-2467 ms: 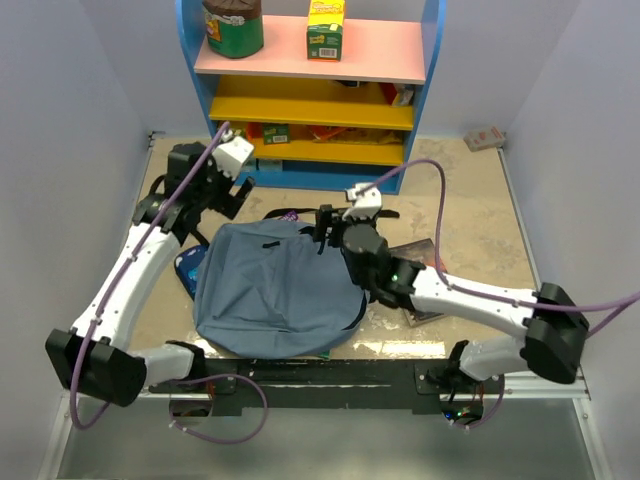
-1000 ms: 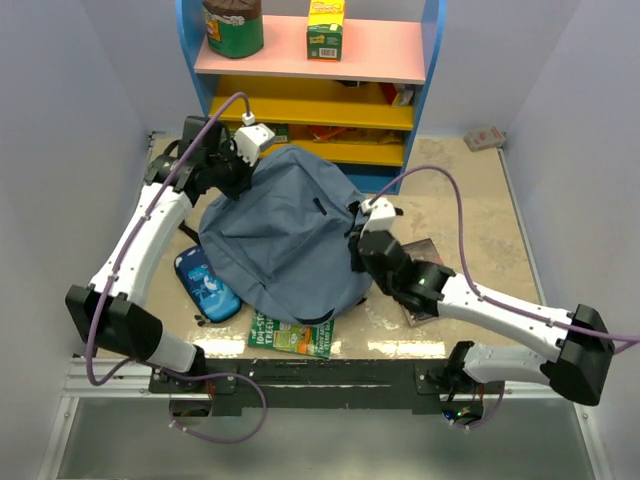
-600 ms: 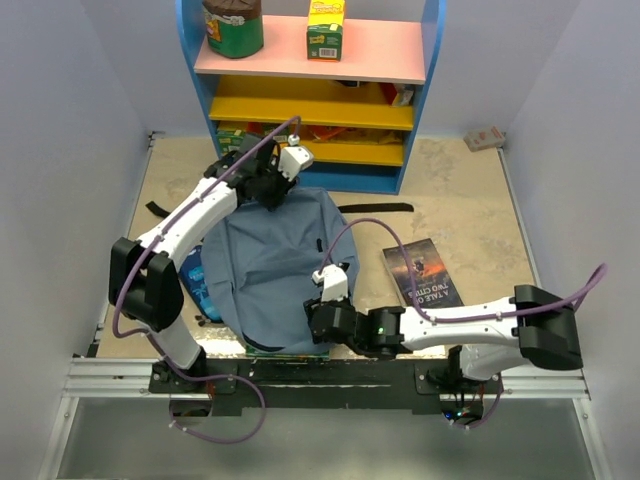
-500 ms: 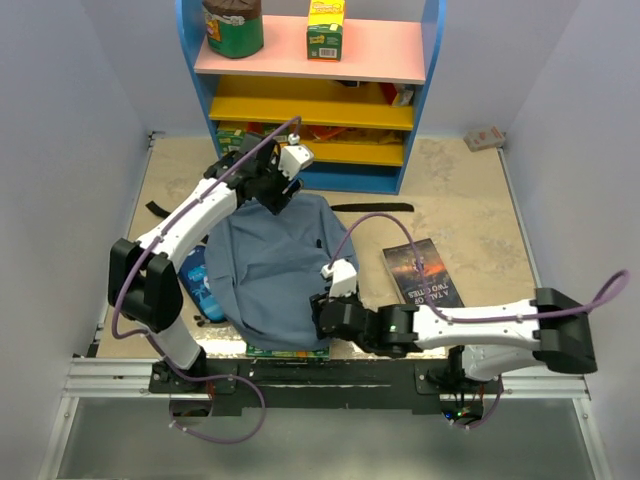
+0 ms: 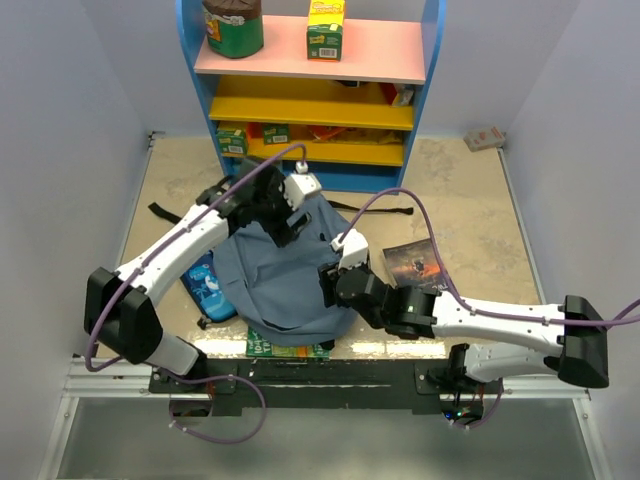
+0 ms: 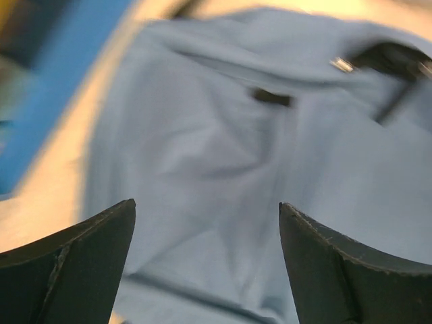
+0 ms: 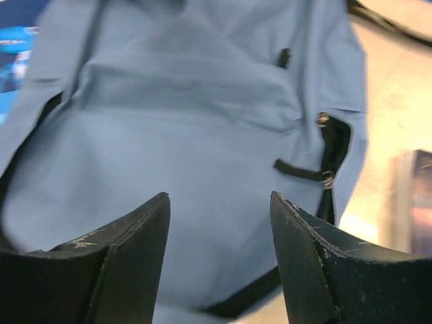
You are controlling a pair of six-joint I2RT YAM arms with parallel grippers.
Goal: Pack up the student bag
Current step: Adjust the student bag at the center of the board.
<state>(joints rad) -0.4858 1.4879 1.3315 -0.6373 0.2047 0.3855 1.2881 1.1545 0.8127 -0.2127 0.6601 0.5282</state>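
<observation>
Released since a second ago, the soft grey-blue fabric backpack (image 5: 283, 290) lies mid-table, long axis far-to-near, top end unclear. The left gripper (image 6: 206, 233) and right gripper (image 7: 219, 226) hover over it, jaws apart, empty.

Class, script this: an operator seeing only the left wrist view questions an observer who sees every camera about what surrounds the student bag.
Operator: I see mostly student bag fabric. What lies beside it?
Observer: A blue pencil case, at its left edge.
Operator: Any books?
Observer: A green book sticks out from under its near edge.
Operator: The right gripper?
Observer: Open, over the bag, holding nothing.
</observation>
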